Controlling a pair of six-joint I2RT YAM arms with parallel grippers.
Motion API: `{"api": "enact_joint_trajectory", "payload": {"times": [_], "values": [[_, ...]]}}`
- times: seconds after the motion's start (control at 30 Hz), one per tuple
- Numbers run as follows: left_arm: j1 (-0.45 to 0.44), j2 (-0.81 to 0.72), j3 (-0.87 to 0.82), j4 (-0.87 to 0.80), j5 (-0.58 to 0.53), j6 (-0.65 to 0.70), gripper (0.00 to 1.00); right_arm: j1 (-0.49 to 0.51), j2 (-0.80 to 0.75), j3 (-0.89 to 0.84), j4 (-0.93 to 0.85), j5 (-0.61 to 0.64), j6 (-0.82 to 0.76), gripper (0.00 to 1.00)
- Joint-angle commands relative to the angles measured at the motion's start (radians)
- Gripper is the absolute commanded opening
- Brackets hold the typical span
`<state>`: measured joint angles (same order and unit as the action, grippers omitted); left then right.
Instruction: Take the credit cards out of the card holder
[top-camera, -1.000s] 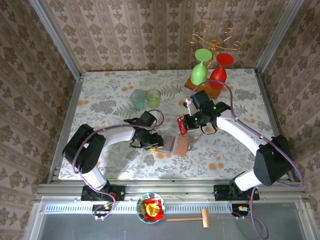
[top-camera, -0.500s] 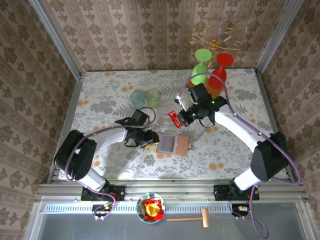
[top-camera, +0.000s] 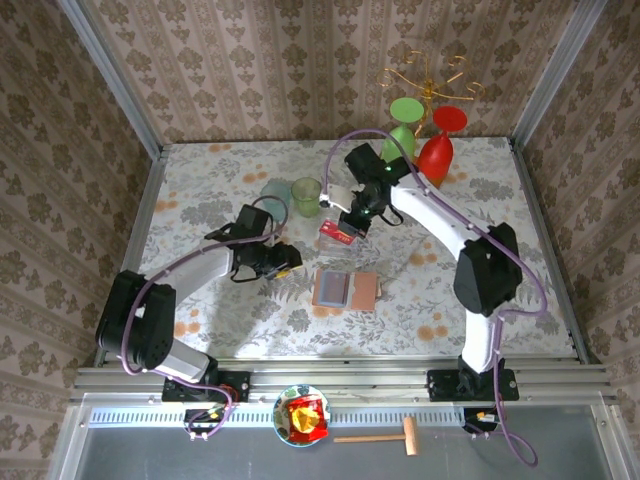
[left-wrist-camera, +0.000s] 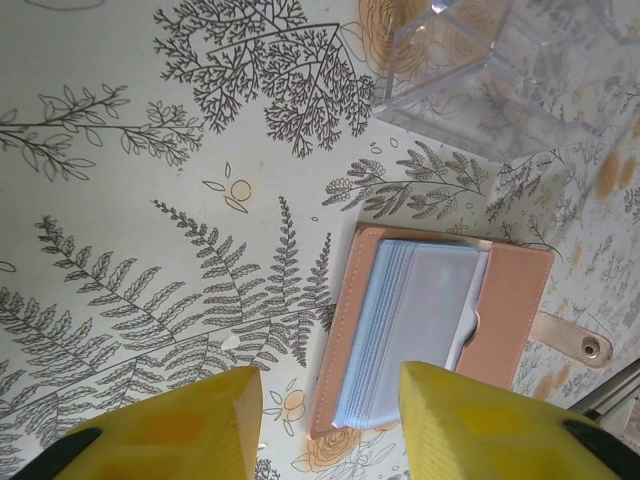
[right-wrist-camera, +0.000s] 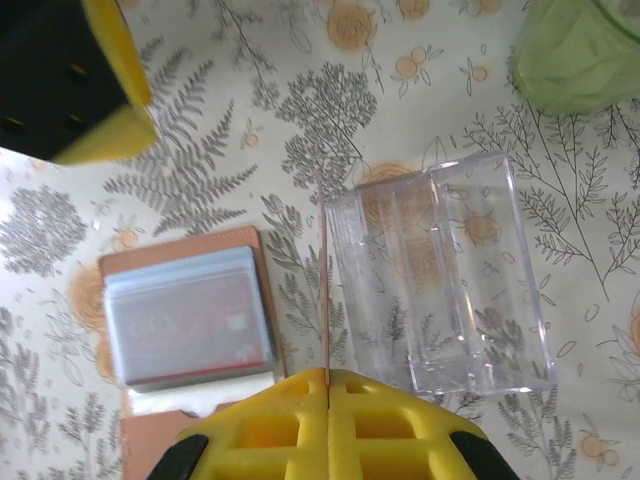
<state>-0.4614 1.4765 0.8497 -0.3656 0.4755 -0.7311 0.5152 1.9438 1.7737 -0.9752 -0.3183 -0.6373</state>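
Mid-transfer: the right gripper (right-wrist-camera: 327, 378), jaws clamping a red card (right-wrist-camera: 324, 280), hangs above the clear tray (right-wrist-camera: 440, 290); next it likely must lower and release. The left gripper (left-wrist-camera: 330, 400) has its jaws open beside the card holder (left-wrist-camera: 440, 330).

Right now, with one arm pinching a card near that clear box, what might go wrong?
The right gripper pinches the card edge-on right at the clear box wall; dropped, it may land outside. The card holder lies unheld, the left gripper open beside it.
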Motion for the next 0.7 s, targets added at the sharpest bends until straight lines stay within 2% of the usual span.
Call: {"api": "enact_joint_trajectory", "payload": {"times": [0.0,0.47,0.67], "values": [[0.031,-0.015,0.0,-0.013,0.006,0.047,0.41,0.005,0.061,0.083,-0.121,0.056,-0.108,0.0],[0.037,-0.006,0.0,0.036,-0.023,0.013,0.41,0.005,0.274,0.303,-0.268,0.145,-0.217,0.0],[0.041,-0.005,-0.015,0.049,-0.014,0.003,0.41,0.005,0.333,0.358,-0.324,0.104,-0.254,0.0]]}}
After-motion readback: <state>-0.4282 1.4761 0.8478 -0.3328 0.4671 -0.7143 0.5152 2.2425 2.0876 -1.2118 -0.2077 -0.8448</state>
